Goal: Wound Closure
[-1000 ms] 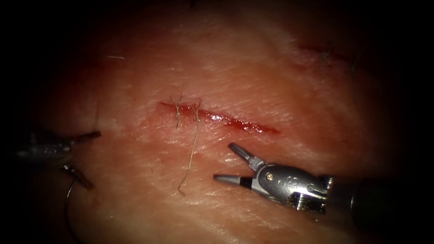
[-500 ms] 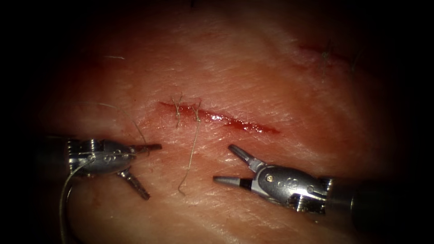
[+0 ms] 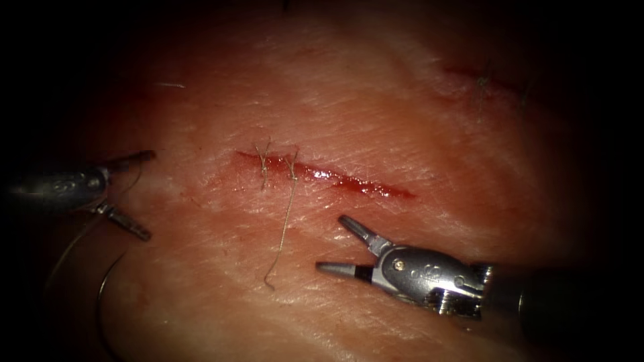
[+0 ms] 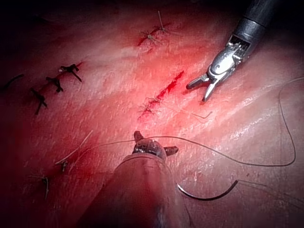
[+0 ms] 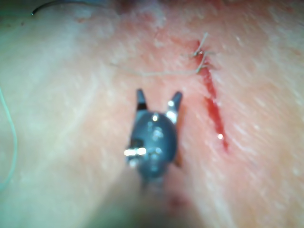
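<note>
Pork tissue (image 3: 402,121) carries the cut (image 3: 349,181). Right tool (image 3: 331,241), jaws spread and empty, hovers at five o'clock. Left tool (image 3: 146,195), at nine o'clock, also spread, grips nothing. The needle (image 4: 206,196) lies loose on the tissue beside it, seemingly parked within reach, with its thread (image 4: 237,159) trailing.

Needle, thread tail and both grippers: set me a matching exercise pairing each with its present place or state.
Things:
1. left gripper
2. right gripper
3. needle
4. thread tail

States:
A. trails from a stitch on the cut
B. open, holds nothing, just below the cut
C. lies loose on the tissue, not in it, in neither gripper
D. open, holds nothing, well left of the cut

Pairs: 1-D, 2-B, 3-C, 4-A
</note>
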Controlling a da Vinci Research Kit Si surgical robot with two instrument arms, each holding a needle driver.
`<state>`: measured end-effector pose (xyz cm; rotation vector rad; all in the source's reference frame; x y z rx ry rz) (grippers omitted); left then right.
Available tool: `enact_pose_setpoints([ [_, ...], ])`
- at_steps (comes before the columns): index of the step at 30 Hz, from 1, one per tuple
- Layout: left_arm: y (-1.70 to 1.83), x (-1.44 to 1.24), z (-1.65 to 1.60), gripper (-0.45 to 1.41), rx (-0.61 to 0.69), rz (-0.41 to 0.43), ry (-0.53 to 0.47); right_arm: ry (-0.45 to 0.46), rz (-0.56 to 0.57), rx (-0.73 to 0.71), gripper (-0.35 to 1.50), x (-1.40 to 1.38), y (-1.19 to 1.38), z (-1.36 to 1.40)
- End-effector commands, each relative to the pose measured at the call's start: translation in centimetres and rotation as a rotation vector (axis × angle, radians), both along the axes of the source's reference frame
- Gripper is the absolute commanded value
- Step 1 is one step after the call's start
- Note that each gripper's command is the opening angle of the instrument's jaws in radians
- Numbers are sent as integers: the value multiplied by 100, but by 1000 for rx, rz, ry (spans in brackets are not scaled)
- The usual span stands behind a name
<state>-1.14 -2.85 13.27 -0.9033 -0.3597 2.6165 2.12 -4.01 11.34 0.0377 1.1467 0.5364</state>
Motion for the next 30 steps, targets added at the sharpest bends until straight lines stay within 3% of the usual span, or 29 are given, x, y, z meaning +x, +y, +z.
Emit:
enact_pose_setpoints([
  [1,-10,4,6,98,6,29,38,3,-2,1,148,8,-4,6],
  [2,-27,24,6,96,15,76,123,5,-4,1,148,8,-4,6],
  [7,-77,61,6,84,105,144,283,3,-6,1,148,9,-6,6],
  [10,-91,70,10,79,123,194,374,3,-15,4,148,10,-7,6],
  [13,-94,62,11,79,155,223,366,3,-19,4,148,10,-7,7],
  [16,-88,30,3,86,126,236,256,3,-18,4,148,11,-8,8],
  [19,-74,-25,-12,86,64,176,68,4,-20,3,148,13,-9,8],
  [21,-64,-66,-24,86,44,136,-62,7,-19,8,148,15,-9,9],
  [22,-53,-105,-34,84,32,101,-159,5,-21,9,148,15,-10,9],
  [23,-49,-119,-36,84,26,89,-195,5,-22,9,148,15,-10,9],
  [24,-38,-149,-41,84,10,65,-255,6,-22,9,148,14,-10,9],
  [30,-23,-181,-14,83,-32,73,-290,8,-21,14,148,13,-11,7],
])
